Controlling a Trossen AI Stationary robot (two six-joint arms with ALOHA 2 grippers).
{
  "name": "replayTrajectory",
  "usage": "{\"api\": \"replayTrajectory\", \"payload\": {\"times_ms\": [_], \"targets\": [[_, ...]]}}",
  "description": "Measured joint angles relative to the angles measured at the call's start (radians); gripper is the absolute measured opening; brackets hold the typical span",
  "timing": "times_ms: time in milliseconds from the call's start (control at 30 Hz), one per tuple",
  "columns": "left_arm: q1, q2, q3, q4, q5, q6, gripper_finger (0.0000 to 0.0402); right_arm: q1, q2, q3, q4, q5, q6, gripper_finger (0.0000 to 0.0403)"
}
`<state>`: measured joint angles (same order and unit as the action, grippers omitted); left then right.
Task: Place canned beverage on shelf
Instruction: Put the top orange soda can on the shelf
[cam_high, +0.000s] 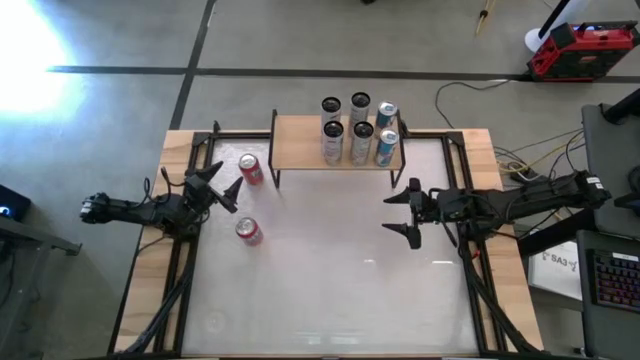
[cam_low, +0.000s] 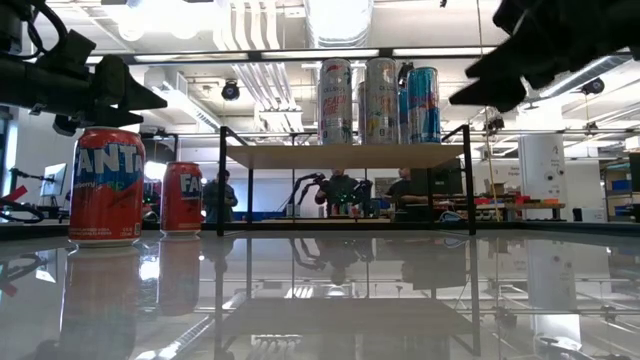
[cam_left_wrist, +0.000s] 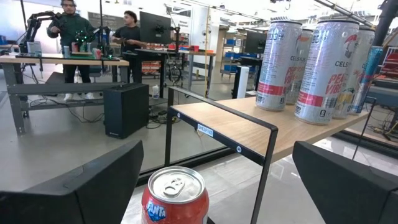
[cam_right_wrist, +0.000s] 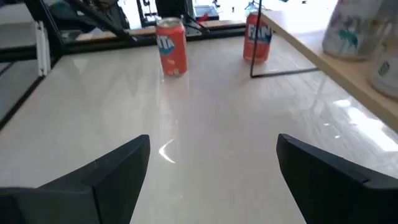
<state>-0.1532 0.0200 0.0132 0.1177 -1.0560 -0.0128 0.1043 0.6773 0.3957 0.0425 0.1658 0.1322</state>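
Left gripper (cam_high: 228, 185) spread wide, empty, near far Fanta can (cam_high: 250, 168) (second can (cam_high: 248, 231) nearer); right gripper (cam_high: 408, 214) parted, empty, near shelf (cam_high: 300, 143)

Two red Fanta cans (cam_high: 250, 168) (cam_high: 248, 231) stand upright left of the tan shelf (cam_high: 300, 142).

Two red Fanta cans (cam_high: 250, 168) on the table (cam_high: 330, 270); apparently six tall cans (cam_high: 360, 130) on one shelf (cam_high: 300, 145).
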Motion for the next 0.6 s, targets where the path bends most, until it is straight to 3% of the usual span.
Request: {"api": "replayTrajectory", "payload": {"times_ms": [167, 400, 600], "targets": [[0.0, 0.0, 0.0, 0.0, 0.0, 0.0, 0.0398, 0.007, -0.099, -0.11, 0.076, 0.032, 0.035, 0.0334], [0.0, 0.0, 0.0, 0.0, 0.0, 0.0, 0.0398, -0.005, -0.311, -0.347, 0.401, 0.072, -0.039, 0.0334], [0.0, 0.0, 0.0, 0.0, 0.0, 0.0, 0.0398, -0.009, -0.392, -0.382, 0.284, 0.121, 0.005, 0.0334]]}}
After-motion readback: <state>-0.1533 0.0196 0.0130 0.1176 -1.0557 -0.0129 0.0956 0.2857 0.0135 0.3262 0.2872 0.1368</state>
